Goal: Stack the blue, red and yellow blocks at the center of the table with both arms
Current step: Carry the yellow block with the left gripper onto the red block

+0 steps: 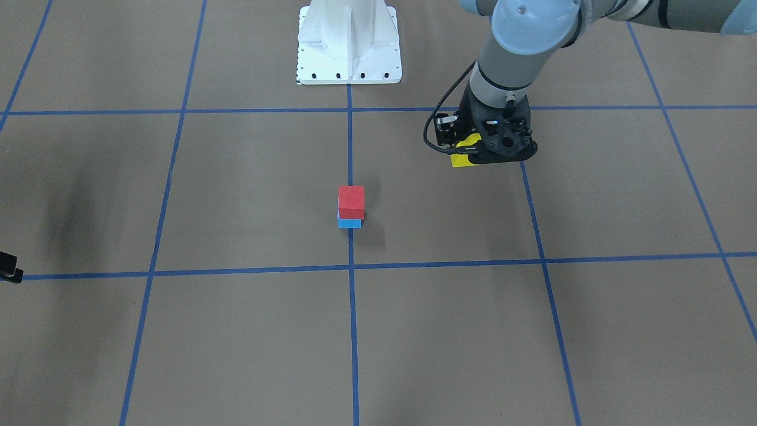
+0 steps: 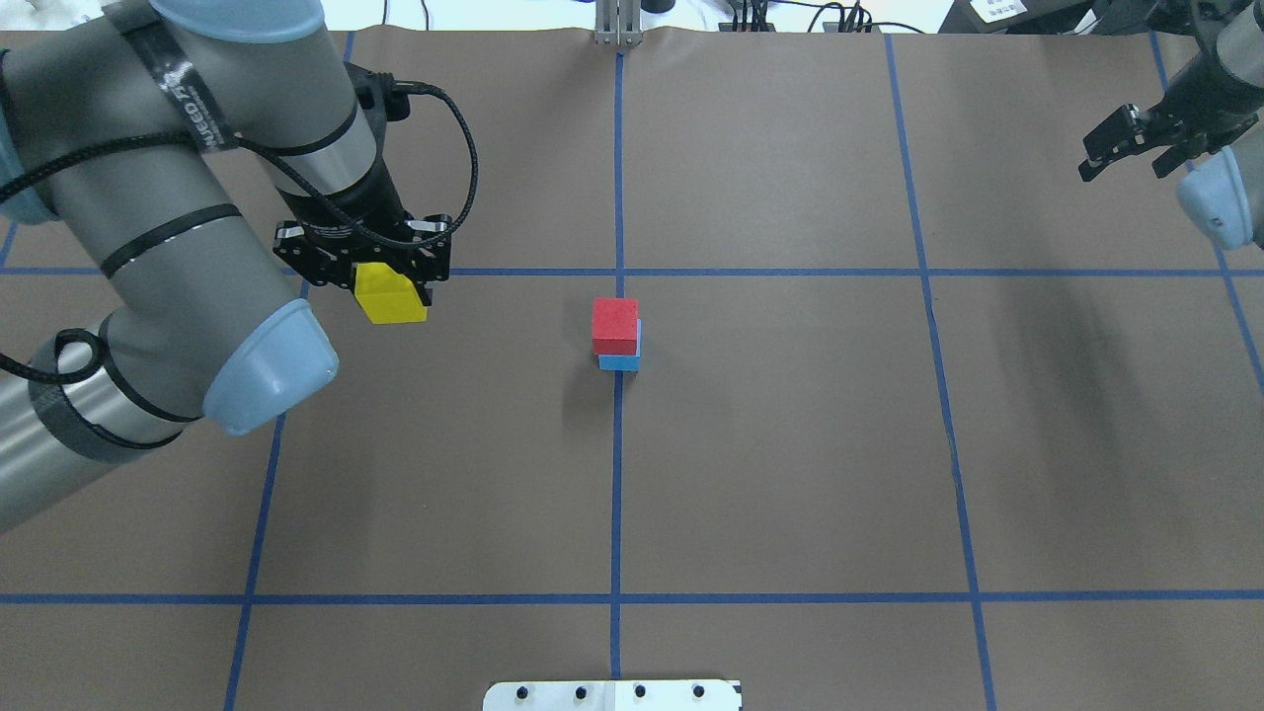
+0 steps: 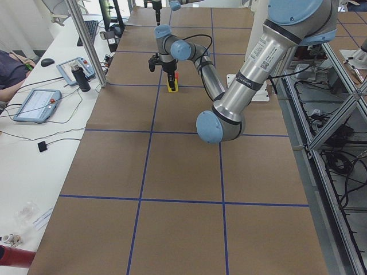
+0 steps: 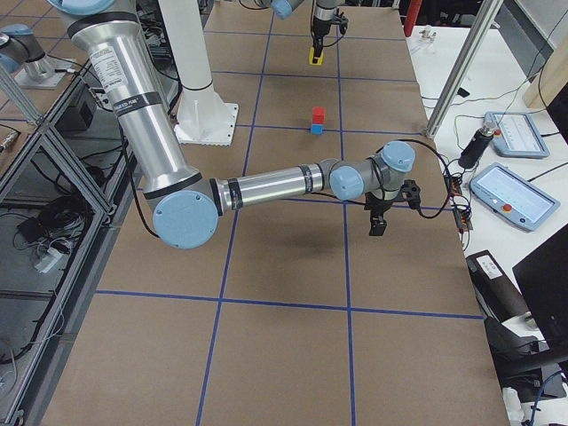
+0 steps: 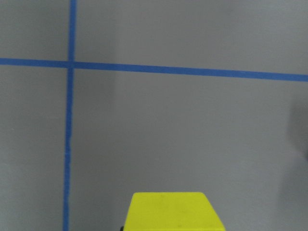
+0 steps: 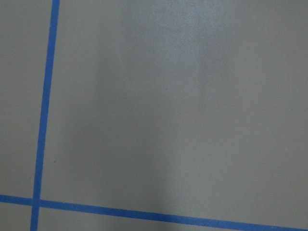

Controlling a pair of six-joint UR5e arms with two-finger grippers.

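- The left arm [image 2: 197, 247] entered from the left of the overhead frame, elbow bent low over the brown surface [image 2: 790, 474], wrist turned straight down above a crossing of blue tape lines [image 2: 770, 272].
- The left jaws were clenched on the yellow block [image 2: 390, 293], which hung directly beneath the wrist, pinched from two sides.
- The right arm [image 4: 266, 188] lay stretched out nearly level across the middle of the right-side frame. Its wrist pointed down at bare surface, well apart from every block.
- In the upper right of the overhead frame the right jaws stood parted and held nothing.
- The front-facing view hid most of the yellow block [image 1: 464, 158] behind the black wrist, leaving only a corner in sight. The overhead view showed its near side below the jaws.
- The left wrist camera caught only the top of the yellow block [image 5: 171, 211] at the bottom edge of its frame, with the surface and taped lines beyond. The block was held well clear of the surface.
- The right wrist camera showed only surface and tape.
- The red block [image 2: 614, 326] sat on the blue block [image 2: 619, 362] at the centre of the overhead frame, on the middle tape line and slightly off square with it. The pair lay well to the right of the left jaws there.
- In the front-facing view the same stack, red block [image 1: 351, 200] over blue block [image 1: 349, 223], stood lower left of the held block, below the white base plate [image 1: 349, 47].
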